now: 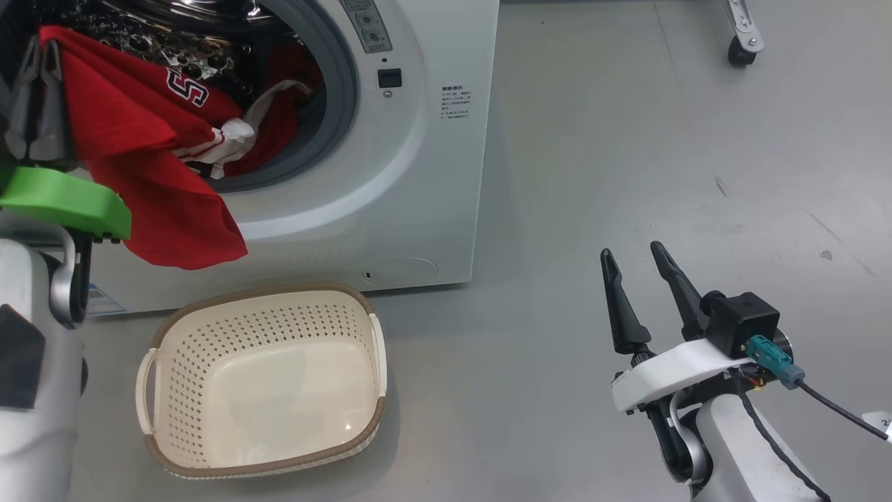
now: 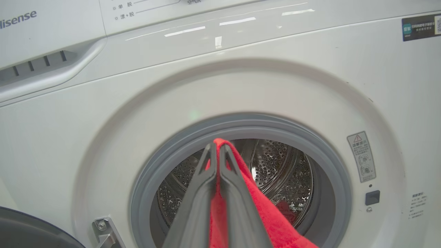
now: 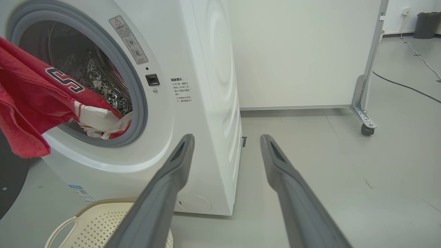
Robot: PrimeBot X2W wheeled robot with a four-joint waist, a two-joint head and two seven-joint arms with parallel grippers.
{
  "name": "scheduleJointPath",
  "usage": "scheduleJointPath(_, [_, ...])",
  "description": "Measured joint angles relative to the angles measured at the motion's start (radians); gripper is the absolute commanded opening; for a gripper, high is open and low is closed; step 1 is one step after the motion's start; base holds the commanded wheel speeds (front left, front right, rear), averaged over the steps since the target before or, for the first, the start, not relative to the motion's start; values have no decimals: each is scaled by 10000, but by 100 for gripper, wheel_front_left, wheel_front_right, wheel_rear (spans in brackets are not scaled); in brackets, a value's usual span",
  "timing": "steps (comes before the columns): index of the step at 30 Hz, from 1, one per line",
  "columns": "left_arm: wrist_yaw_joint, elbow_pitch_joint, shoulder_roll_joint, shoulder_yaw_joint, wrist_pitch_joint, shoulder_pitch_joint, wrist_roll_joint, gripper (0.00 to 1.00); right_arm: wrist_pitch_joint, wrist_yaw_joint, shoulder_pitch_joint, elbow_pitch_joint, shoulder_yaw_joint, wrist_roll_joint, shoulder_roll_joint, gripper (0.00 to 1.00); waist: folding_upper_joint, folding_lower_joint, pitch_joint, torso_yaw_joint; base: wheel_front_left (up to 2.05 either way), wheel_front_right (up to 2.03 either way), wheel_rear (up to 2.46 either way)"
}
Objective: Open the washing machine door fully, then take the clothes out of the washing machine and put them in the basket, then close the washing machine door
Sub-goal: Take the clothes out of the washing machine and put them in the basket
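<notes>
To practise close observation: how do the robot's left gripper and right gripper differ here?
The left gripper is shut on the clothes; the right gripper is open and empty. The left is up by the washing machine; the right hangs over the floor. Both have two long dark fingers.

Red clothes (image 1: 160, 209) hang across the left side of the washing machine's (image 1: 418, 174) round hole and block it. The basket (image 1: 181, 376) below is open on top. The floor (image 1: 627, 139) to the right has lots of room.

The basket (image 1: 265, 376) sits before the washing machine (image 1: 418, 174).
</notes>
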Motion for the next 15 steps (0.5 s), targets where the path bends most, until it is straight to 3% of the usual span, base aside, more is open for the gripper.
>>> scheduleJointPath(15, [4,13,-261,-474,487,1516,-144,0,2,94,35,-150,102,-27,98,100,0,0,334,-124,0,0,0])
